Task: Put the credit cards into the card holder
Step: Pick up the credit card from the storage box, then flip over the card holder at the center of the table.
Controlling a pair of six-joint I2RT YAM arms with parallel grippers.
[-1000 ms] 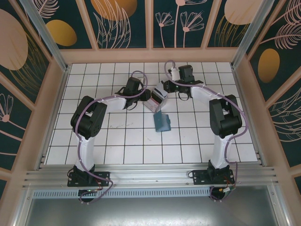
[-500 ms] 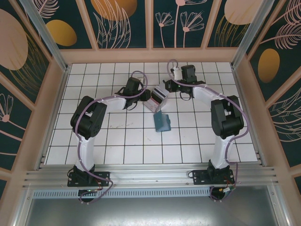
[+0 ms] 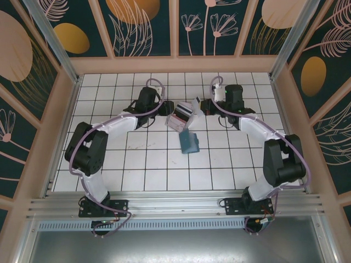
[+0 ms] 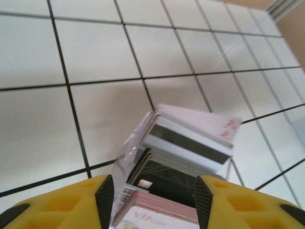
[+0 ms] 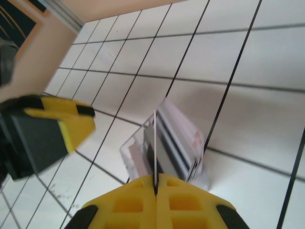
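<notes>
Tiled table; right jaws tight on one credit card, left jaws apart at stack

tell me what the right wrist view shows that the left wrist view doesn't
Right wrist: the right gripper is shut on a credit card seen edge-on. The left gripper sits off to one side, apart from the clear stand.

Left wrist: the left gripper's open jaws frame the card faces, with a pink-striped VIP card in front and a dark card behind it.

Both: that stand, packed with cards, on the white tiled table.
</notes>
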